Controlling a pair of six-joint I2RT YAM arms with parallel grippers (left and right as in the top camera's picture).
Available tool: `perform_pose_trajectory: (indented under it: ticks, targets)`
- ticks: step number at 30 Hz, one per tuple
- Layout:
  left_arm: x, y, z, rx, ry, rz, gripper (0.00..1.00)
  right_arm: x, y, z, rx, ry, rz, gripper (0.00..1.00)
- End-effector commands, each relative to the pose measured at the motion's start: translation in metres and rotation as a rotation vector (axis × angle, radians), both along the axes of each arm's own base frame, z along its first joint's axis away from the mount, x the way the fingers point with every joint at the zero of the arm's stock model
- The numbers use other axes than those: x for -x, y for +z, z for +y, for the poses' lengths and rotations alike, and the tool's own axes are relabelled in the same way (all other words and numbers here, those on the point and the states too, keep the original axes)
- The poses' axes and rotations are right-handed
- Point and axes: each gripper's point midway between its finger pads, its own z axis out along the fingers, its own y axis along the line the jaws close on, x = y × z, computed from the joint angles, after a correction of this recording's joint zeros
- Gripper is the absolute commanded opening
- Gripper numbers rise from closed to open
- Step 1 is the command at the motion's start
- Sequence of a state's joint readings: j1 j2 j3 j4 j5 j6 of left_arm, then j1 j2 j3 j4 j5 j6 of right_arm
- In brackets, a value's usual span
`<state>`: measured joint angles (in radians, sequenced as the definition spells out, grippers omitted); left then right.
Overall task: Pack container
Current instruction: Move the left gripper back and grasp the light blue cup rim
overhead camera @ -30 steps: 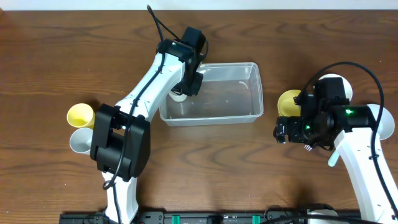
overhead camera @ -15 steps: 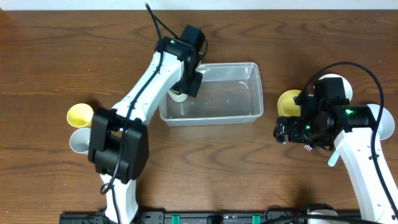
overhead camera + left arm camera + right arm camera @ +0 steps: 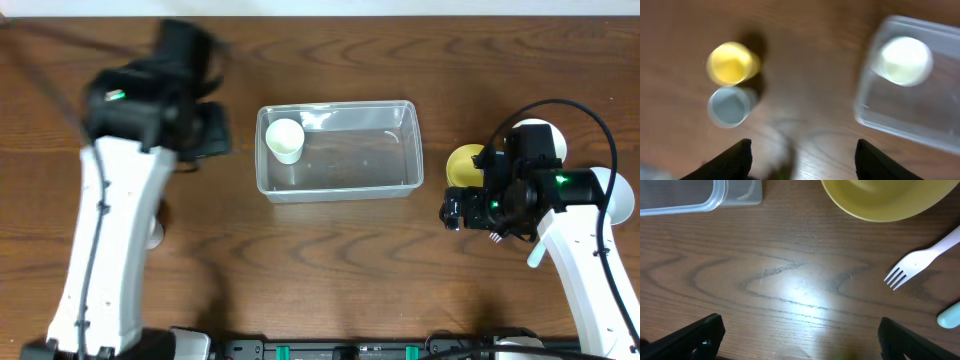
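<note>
The clear plastic container [image 3: 345, 188] sits in the middle of the table with a white cup [image 3: 285, 140] standing in its left end. In the left wrist view the container [image 3: 920, 117] and the white cup [image 3: 904, 60] lie at the upper right. My left gripper [image 3: 208, 132], blurred by motion, is left of the container; its jaws [image 3: 802, 157] are open and empty above bare wood. My right gripper [image 3: 455, 212] is open and empty [image 3: 800, 337], to the right of the container and just in front of a yellow bowl [image 3: 465, 163].
A yellow cup [image 3: 731, 62] and a pale-blue cup [image 3: 729, 106] stand together at the table's left. The yellow bowl [image 3: 885, 200], a white plastic fork [image 3: 920, 262] and the container's corner [image 3: 680, 200] show in the right wrist view. A white bowl [image 3: 540, 130] sits behind the right arm.
My left gripper has let go of the white cup inside the container and swung fast to the left, away from it. The right arm has not moved.
</note>
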<state>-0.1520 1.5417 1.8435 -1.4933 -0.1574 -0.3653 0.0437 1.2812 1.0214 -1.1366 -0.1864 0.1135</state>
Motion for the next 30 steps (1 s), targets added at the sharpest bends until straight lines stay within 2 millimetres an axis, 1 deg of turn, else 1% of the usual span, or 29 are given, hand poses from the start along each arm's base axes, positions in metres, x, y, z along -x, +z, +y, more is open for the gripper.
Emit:
perform_pose_trajectory:
  ticks: [1, 2, 4, 9, 11, 14, 21, 25, 27, 30]
  targets:
    - [0.015, -0.014, 0.033, 0.0, 0.183, 0.042, 0.66, -0.005, 0.006, -0.001, 0.002, -0.002, -0.019, 0.99]
    - [0.02, -0.018, 0.041, 0.0, 0.211, 0.055, 0.66, -0.005, 0.006, -0.001, 0.002, -0.002, -0.019, 0.99]
    - [0.028, -0.03, 0.053, 0.019, 0.235, 0.088, 0.66, -0.005, 0.006, -0.001, 0.002, -0.001, -0.019, 0.99]
    - [0.043, -0.07, 0.071, 0.06, 0.295, 0.144, 0.68, -0.005, 0.006, -0.001, 0.002, -0.002, -0.019, 0.99]
    - [0.047, -0.09, 0.073, 0.094, 0.304, 0.168, 0.68, -0.005, 0.006, -0.001, 0.002, -0.002, -0.019, 0.99]
    - [0.052, -0.116, 0.07, 0.147, 0.301, 0.206, 0.68, -0.005, 0.006, -0.001, 0.002, -0.002, -0.02, 0.99]
    - [0.073, -0.168, 0.074, 0.155, 0.338, 0.286, 0.69, -0.005, 0.006, -0.001, 0.002, -0.002, -0.019, 0.99]
    - [0.082, -0.186, 0.081, 0.161, 0.374, 0.303, 0.7, -0.005, 0.006, -0.001, 0.002, -0.002, -0.019, 0.99]
    - [0.084, -0.188, 0.083, 0.163, 0.381, 0.306, 0.71, -0.005, 0.006, -0.001, 0.002, -0.002, -0.019, 0.99]
    - [0.082, -0.188, 0.084, 0.162, 0.38, 0.297, 0.71, -0.005, 0.006, -0.001, 0.002, -0.002, -0.019, 0.99]
